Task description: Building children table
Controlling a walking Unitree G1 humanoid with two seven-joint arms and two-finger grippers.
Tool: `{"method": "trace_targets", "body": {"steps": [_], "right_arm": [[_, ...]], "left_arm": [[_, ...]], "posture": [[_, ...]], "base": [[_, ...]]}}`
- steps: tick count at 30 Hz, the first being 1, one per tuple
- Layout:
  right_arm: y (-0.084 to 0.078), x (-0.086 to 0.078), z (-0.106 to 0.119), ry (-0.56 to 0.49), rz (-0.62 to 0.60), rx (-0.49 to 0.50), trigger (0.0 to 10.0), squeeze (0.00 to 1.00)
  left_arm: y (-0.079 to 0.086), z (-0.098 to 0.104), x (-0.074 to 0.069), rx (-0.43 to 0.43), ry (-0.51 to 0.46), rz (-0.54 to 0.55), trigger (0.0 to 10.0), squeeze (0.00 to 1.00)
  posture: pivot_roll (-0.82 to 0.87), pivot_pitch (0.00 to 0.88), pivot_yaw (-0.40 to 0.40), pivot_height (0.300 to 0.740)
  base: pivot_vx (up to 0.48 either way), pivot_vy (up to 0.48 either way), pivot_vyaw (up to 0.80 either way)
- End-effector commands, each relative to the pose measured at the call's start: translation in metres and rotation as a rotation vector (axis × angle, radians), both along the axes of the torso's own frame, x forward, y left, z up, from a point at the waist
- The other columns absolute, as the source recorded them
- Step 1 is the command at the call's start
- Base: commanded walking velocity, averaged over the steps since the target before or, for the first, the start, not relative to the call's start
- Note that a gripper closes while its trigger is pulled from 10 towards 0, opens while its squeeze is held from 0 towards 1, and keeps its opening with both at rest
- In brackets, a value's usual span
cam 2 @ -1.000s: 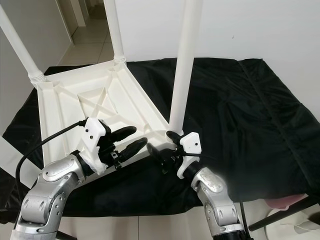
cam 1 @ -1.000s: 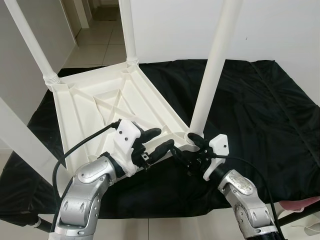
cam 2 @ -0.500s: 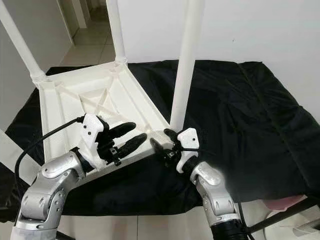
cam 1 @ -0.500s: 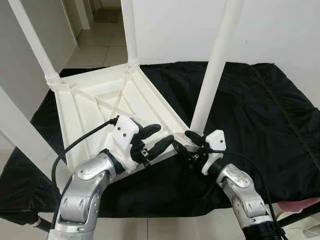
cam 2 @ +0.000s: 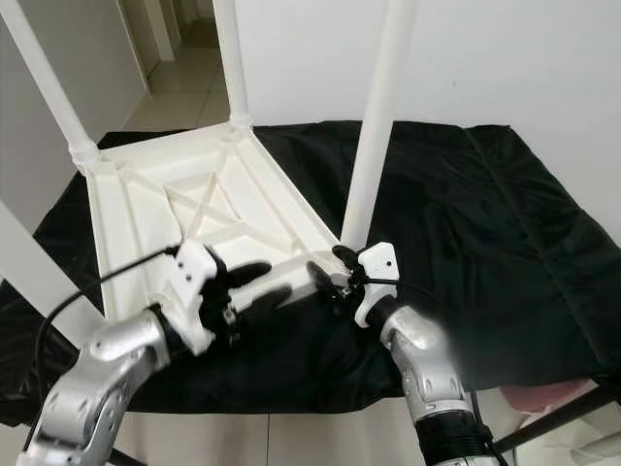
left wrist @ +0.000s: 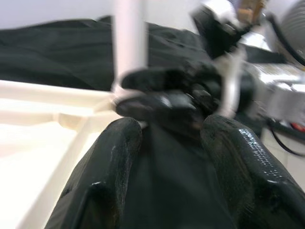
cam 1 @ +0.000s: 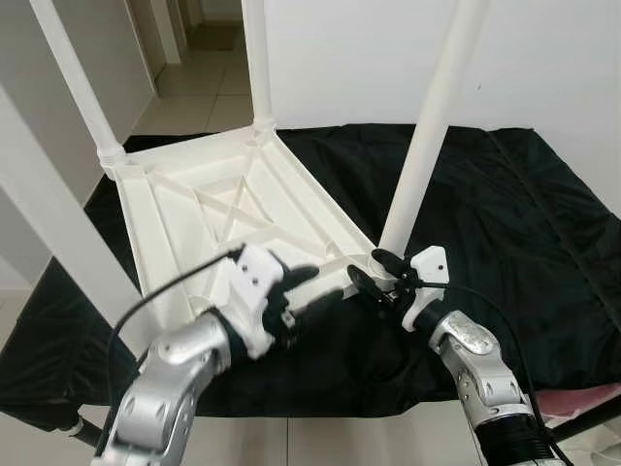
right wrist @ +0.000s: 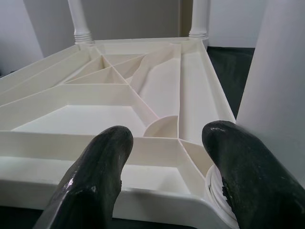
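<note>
Upside-down white children's table (cam 1: pixel 228 209) rests on black cloth (cam 1: pixel 505 214), legs upward for assembly; open left claw (cam 1: pixel 309 289) is by its near edge and open right claw (cam 1: pixel 369 275) by its near-corner leg (cam 1: pixel 427 136), gripping nothing.

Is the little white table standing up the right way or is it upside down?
Upside down. The white table lies top-down on the black cloth, its ribbed underside showing and its legs pointing up.

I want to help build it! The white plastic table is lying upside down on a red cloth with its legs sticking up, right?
Almost. The white plastic table is upside down with its round white legs sticking up, but the cloth under it is black, not red. The left eye view shows this plainly, with the right gripper at the base of the near leg.
</note>
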State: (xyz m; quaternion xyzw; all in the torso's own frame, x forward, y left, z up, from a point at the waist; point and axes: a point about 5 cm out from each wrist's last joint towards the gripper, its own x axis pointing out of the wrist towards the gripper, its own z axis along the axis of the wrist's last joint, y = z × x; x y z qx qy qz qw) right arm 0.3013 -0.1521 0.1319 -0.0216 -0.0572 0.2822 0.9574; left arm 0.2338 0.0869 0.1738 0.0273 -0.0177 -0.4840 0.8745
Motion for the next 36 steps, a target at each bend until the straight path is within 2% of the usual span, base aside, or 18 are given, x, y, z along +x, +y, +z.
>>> {"method": "trace_targets", "body": {"steps": [1, 3, 6, 8, 10, 14, 18, 23, 25, 27, 28, 31, 33, 36], "right_arm": [[-0.006, 0.004, 0.002, -0.014, -0.041, 0.003, 10.0, 0.0], [-0.009, 0.005, 0.002, -0.016, -0.065, 0.007, 10.0, 0.0], [-0.012, 0.006, 0.002, -0.018, -0.083, 0.009, 10.0, 0.0], [-0.019, 0.009, 0.002, -0.022, -0.127, 0.015, 10.0, 0.0], [-0.019, 0.009, 0.002, -0.022, -0.127, 0.015, 10.0, 0.0], [-0.031, 0.018, 0.005, -0.039, -0.213, 0.03, 10.0, 0.0], [-0.035, 0.021, 0.005, -0.04, -0.242, 0.032, 10.0, 0.0], [-0.036, 0.024, 0.004, -0.039, -0.251, 0.035, 10.0, 0.0], [-0.035, 0.026, 0.005, -0.046, -0.252, 0.037, 10.0, 0.0], [-0.035, 0.026, 0.005, -0.046, -0.252, 0.037, 10.0, 0.0], [-0.035, 0.028, 0.005, -0.049, -0.252, 0.036, 10.0, 0.0], [-0.035, 0.029, 0.004, -0.052, -0.253, 0.037, 10.0, 0.0], [-0.034, 0.032, 0.005, -0.06, -0.254, 0.044, 10.0, 0.0], [-0.032, 0.033, 0.006, -0.066, -0.256, 0.052, 10.0, 0.0]], "left_arm": [[-0.002, -0.002, -0.007, 0.035, -0.005, -0.08, 10.0, 0.0], [0.004, -0.003, -0.016, 0.054, 0.002, -0.101, 10.0, 0.0], [0.008, -0.004, -0.02, 0.061, 0.011, -0.102, 10.0, 0.0], [0.017, -0.004, -0.025, 0.093, 0.018, -0.082, 10.0, 0.0], [0.017, -0.004, -0.025, 0.093, 0.018, -0.082, 10.0, 0.0], [0.041, -0.004, -0.04, 0.194, 0.051, -0.063, 10.0, 0.0], [0.05, -0.002, -0.048, 0.215, 0.085, -0.073, 10.0, 0.0], [0.058, -0.002, -0.055, 0.271, 0.106, -0.086, 10.0, 0.0], [0.073, -0.003, -0.063, 0.361, 0.133, -0.088, 10.0, 0.0], [0.073, -0.003, -0.063, 0.361, 0.133, -0.088, 10.0, 0.0], [0.08, -0.001, -0.065, 0.395, 0.145, -0.083, 10.0, 0.0], [0.086, 0.001, -0.068, 0.413, 0.165, -0.086, 10.0, 0.0], [0.099, 0.004, -0.074, 0.46, 0.209, -0.088, 10.0, 0.0], [0.11, 0.006, -0.072, 0.47, 0.219, -0.041, 10.0, 0.0]], "posture": [[-0.04, 0.036, 0.04, 0.74], [-0.03, 0.043, 0.042, 0.74], [-0.02, 0.049, 0.038, 0.74], [-0.01, 0.052, 0.035, 0.74], [-0.01, 0.052, 0.035, 0.74], [0.02, 0.057, 0.015, 0.74], [0.04, 0.058, 0.01, 0.74], [0.06, 0.059, 0.008, 0.74], [0.06, 0.058, 0.01, 0.74], [0.06, 0.058, 0.01, 0.74], [0.06, 0.058, 0.01, 0.74], [0.08, 0.054, 0.014, 0.74], [0.08, 0.053, 0.017, 0.74], [0.08, 0.049, 0.025, 0.74]], "base": [[0.0, 0.0, 0.0], [0.0, 0.0, 0.0], [0.0, 0.0, 0.0], [0.0, 0.0, 0.0], [0.0, 0.0, 0.0], [0.0, 0.0, 0.0], [0.0, 0.0, 0.0], [0.0, 0.0, 0.0], [0.0, 0.0, 0.0], [0.0, 0.0, 0.0], [0.0, 0.0, 0.0], [0.0, 0.0, 0.0], [0.0, 0.0, 0.0], [0.0, 0.0, 0.0]]}}
